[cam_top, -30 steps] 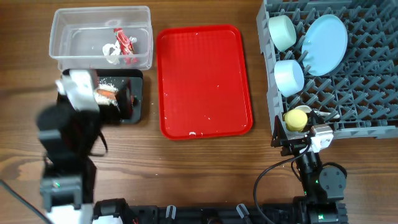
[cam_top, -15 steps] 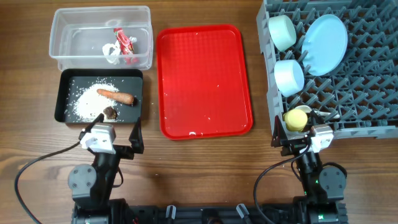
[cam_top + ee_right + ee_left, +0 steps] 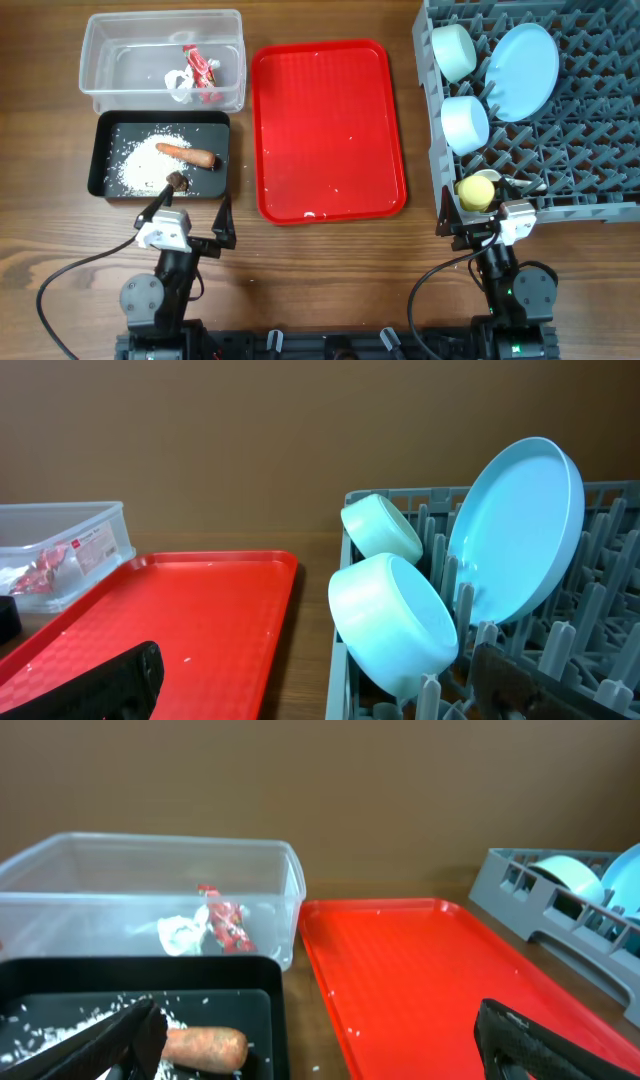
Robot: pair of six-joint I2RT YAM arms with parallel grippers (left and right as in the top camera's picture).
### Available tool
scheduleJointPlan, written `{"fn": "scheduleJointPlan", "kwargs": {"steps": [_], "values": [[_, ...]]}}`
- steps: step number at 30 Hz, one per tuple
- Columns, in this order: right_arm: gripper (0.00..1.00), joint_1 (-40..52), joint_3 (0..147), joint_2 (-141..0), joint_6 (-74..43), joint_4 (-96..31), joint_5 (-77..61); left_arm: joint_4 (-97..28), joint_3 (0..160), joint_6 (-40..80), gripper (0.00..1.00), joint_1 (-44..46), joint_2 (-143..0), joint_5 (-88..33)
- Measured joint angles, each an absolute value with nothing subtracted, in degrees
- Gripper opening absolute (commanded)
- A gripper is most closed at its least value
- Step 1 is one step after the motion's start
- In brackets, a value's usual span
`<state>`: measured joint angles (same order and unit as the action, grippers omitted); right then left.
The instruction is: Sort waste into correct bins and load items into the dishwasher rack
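Carrot lies in the black tray (image 3: 100,150) left of the red tray (image 3: 328,130), long axis sideways, thin end pointing away from it. Left gripper (image 3: 187,213) and right gripper (image 3: 482,222) sit off its 2 front corners, fingers spread wide, holding nothing.

the tub (image 3: 130,60) is set behind the shallow tray (image 3: 218,135), at left; the serving tray (image 3: 330,120) is placed centrally; the rack (image 3: 590,150), at right, is loaded with the plate (image 3: 522,72).
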<state>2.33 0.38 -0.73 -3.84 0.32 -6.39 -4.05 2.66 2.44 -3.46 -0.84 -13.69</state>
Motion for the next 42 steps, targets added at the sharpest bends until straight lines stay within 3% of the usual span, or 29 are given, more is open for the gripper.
{"fn": "scheduleJointPlan", "kwargs": {"steps": [12, 42], "values": [[1.00, 2.3, 0.4, -0.7, -3.8, 0.3, -6.4, -3.9, 1.0, 3.1, 1.00, -3.4, -0.8, -7.1], [1.00, 2.3, 0.4, -0.7, -3.8, 0.3, -6.4, -3.9, 1.0, 3.3, 1.00, -3.4, -0.8, -6.7]]}}
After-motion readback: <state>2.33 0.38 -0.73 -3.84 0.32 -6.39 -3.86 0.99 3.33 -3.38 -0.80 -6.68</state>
